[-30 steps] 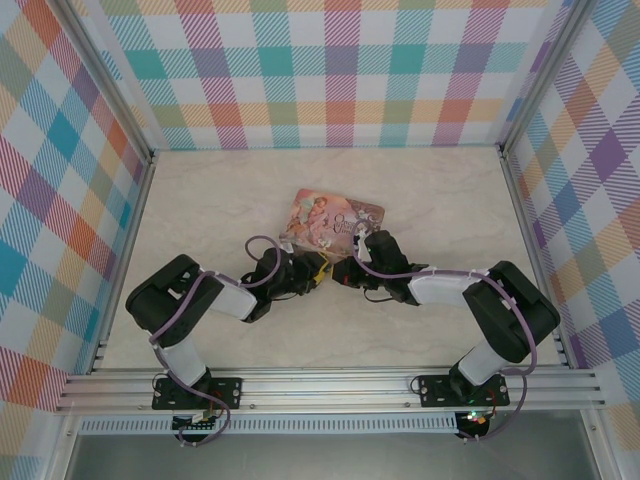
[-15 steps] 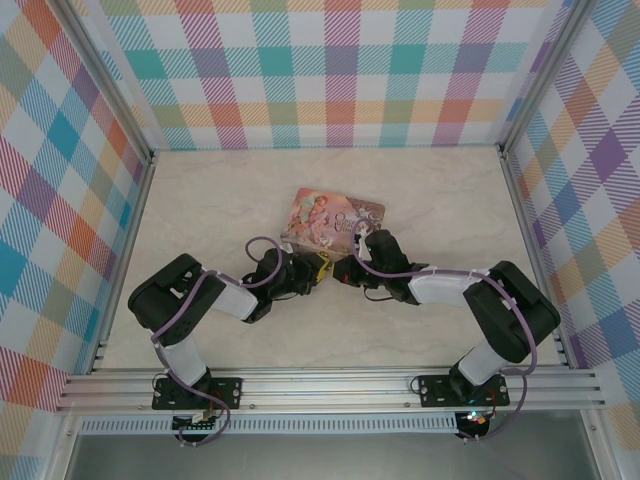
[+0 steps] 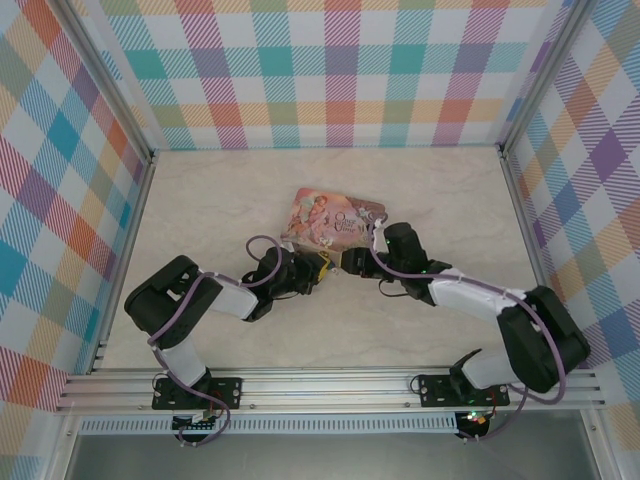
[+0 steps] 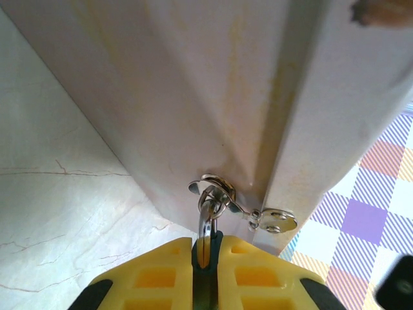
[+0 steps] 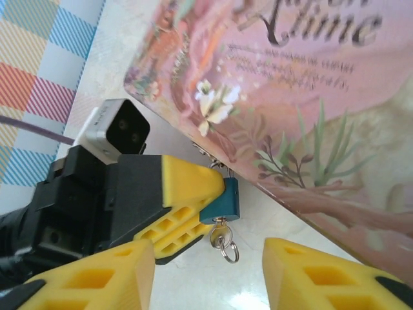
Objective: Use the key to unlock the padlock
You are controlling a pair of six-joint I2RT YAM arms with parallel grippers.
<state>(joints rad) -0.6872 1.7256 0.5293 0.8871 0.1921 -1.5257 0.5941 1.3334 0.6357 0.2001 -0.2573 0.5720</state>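
The blue padlock [image 5: 227,199] hangs by its silvery shackle [image 4: 205,223] from the hasp [image 4: 218,190] of the pink tin [image 5: 310,97]. My left gripper [image 4: 206,250] is shut on the padlock's body, its yellow fingers [image 5: 184,190] pinching it from the left in the right wrist view. The key [image 5: 219,227] sits in the padlock's underside with a small ring [image 5: 228,249] dangling from it. My right gripper [image 5: 210,278] stands open near the key, touching nothing. From above, the left gripper [image 3: 316,268] and the right gripper [image 3: 352,262] meet at the tin's near edge.
The pink tin [image 3: 335,218] lies on the marble table [image 3: 200,210] at mid-depth, a little tilted. Checked walls [image 3: 340,70] close in the back and both sides. The left wrist camera housing [image 5: 116,132] sits close to the tin's corner.
My right gripper has opened, letting go of the key, and its arm has shifted to the right. The left gripper has closed a little tighter on the padlock and kept its place.
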